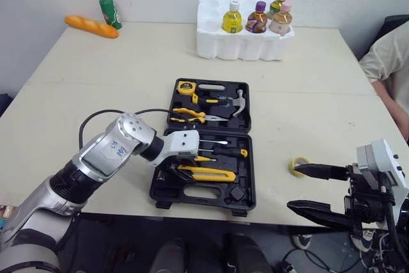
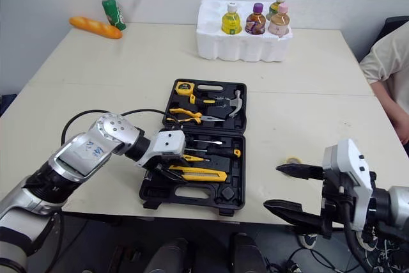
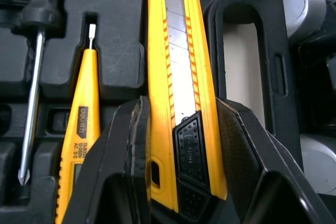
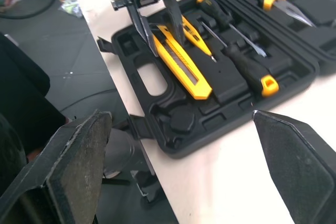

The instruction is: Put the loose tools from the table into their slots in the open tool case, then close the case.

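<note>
The black tool case point(image 1: 245, 191) lies open at the table's front middle. Its far half holds a tape measure point(image 1: 185, 86), pliers point(image 1: 188, 114) and a hammer point(image 1: 239, 102). In the near half lie a black screwdriver point(image 1: 223, 151), a yellow tester pen point(image 3: 79, 129) and a yellow utility knife point(image 3: 178, 66). My left gripper point(image 3: 182, 106) is down in the near half, a finger pressed on each side of the knife's handle end. My right gripper point(image 1: 294, 188) hangs open at the table's front right edge, just beside a small yellow tape roll point(image 1: 298, 165).
At the back stands a white foam tray point(image 1: 239, 43) holding several bottles. A baguette point(image 1: 91, 25) and a green can point(image 1: 110, 12) lie at the far left. A person's sleeve point(image 1: 386, 62) is at the right edge.
</note>
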Robot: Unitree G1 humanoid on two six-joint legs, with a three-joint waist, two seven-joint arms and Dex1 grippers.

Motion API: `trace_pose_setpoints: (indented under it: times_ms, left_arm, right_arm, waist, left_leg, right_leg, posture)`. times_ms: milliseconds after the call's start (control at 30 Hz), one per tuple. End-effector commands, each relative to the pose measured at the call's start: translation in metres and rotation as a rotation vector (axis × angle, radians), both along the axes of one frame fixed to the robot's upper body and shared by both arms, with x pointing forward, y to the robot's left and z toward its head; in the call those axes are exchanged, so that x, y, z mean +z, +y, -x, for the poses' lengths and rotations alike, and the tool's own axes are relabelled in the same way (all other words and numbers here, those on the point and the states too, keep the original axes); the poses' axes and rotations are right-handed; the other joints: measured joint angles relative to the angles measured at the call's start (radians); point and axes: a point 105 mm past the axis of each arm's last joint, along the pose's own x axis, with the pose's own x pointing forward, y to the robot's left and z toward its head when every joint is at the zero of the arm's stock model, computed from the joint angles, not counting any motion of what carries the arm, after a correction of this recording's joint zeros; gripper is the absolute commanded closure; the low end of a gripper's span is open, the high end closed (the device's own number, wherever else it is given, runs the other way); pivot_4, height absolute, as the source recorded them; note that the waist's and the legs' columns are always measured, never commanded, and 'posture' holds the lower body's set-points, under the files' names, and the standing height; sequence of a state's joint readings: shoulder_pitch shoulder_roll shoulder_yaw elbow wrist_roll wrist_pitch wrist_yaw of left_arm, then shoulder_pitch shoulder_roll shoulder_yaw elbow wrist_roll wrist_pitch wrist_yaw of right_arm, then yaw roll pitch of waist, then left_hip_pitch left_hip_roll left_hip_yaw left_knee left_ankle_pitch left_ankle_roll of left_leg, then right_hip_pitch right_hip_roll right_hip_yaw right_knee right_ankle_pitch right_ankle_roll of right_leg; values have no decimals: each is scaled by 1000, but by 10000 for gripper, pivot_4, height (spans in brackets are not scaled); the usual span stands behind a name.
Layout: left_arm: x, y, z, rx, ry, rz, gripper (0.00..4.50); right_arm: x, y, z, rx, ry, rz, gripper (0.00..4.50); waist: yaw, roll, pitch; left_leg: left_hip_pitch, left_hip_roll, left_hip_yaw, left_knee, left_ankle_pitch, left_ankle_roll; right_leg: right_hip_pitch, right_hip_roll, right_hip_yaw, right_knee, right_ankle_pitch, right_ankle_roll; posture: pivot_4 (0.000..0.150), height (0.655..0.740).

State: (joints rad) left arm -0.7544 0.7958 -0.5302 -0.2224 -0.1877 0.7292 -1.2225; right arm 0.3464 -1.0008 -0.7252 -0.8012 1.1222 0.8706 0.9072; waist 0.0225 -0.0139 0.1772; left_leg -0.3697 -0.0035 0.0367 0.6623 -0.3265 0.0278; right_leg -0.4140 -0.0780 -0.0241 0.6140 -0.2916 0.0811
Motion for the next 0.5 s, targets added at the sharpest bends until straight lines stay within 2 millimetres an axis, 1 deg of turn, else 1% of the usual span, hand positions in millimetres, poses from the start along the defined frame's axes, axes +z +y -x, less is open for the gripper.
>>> trace_pose_setpoints:
  times_ms: [33,67,133,167,267,300,433,500]
  left_arm:
    - [-4,4,2,-30,-32,-37,31014]
    - [-4,4,2,-32,-34,-35,31014]
    - [-4,3,2,-34,-11,-12,20669]
    - [-3,2,4,-55,4,-4,17547]
    - [4,-1,1,-37,11,42,3773]
    - [6,-2,0,-32,3,56,301]
    - [18,-2,3,-99,-34,159,301]
    - [19,-4,2,-121,-52,266,301]
  right_arm:
    - [6,1,3,-8,-54,11,0]
    - [5,0,3,-11,-53,10,0]
    - [5,-1,3,-16,-52,10,0]
    - [4,-1,2,-20,-52,12,0]
    - [1,-3,2,-26,-44,23,0]
    - [0,-4,2,-23,-37,29,0]
    - [-6,-4,5,-10,-20,55,0]
    - [-7,-4,4,-9,-24,59,0]
  waist:
    - [0,0,0]
    - [0,0,0]
    - [1,0,0]
    - [0,0,0]
    - [0,0,0]
    - [1,0,0]
    - [1,0,0]
    - [0,0,0]
  left_leg:
    - [0,0,0,0,0,0]
    - [0,0,0,0,0,0]
    - [0,0,0,0,0,0]
    - [0,0,0,0,0,0]
    - [0,0,0,0,0,0]
    - [0,0,0,0,0,0]
    - [0,0,0,1,0,0]
    - [0,0,0,1,0,0]
  right_leg:
    - [0,0,0,0,0,0]
    - [0,0,0,0,0,0]
    - [0,0,0,0,0,0]
    - [0,0,0,0,0,0]
    - [0,0,0,0,0,0]
    - [0,0,0,0,0,0]
    - [0,0,0,-1,0,0]
    - [0,0,0,0,0,0]
  posture:
    - [1500,7367]
    - [1500,7367]
    - [1500,7367]
    - [1500,7367]
    - [1500,7367]
    - [1500,7367]
    - [1500,7367]
    - [1500,7367]
